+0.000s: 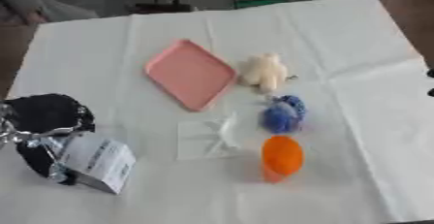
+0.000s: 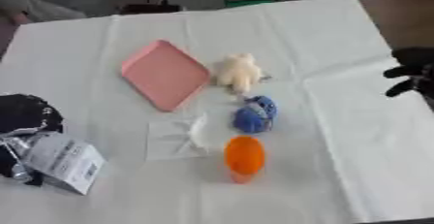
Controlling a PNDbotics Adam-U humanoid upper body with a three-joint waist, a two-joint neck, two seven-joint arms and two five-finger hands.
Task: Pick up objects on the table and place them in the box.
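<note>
The left robot hand (image 1: 47, 136) sits at the near left of the bench (image 1: 373, 121), which is covered in white cloth. Its dark fingers are curled round a small white carton with printed labels (image 1: 100, 162), so it is already carrying something. The carton tilts, its long axis running from far left to near right.

The other things lie in a line to the right of that hand, around the middle of the bench. Nearest is a clear, crumpled plastic wrapper (image 1: 212, 138). Just beyond it to the right, an orange cup stands upright with its rim facing up. A blue bundled object (image 1: 284, 114) lies just beyond the orange one on the far side, then a cream plush toy (image 1: 264, 72), with a flat pink square tray (image 1: 191, 73) to its left, turned corner-on.

The right robot hand (image 2: 411, 75) shows only at the right edge, its dark fingers partly curled and holding nothing, well apart from the row.

No box shows in either view, so where the carton must go cannot be told. For the next pick, I judge the orange and blue objects lie roughly between the two hands, somewhat closer to the right one.
</note>
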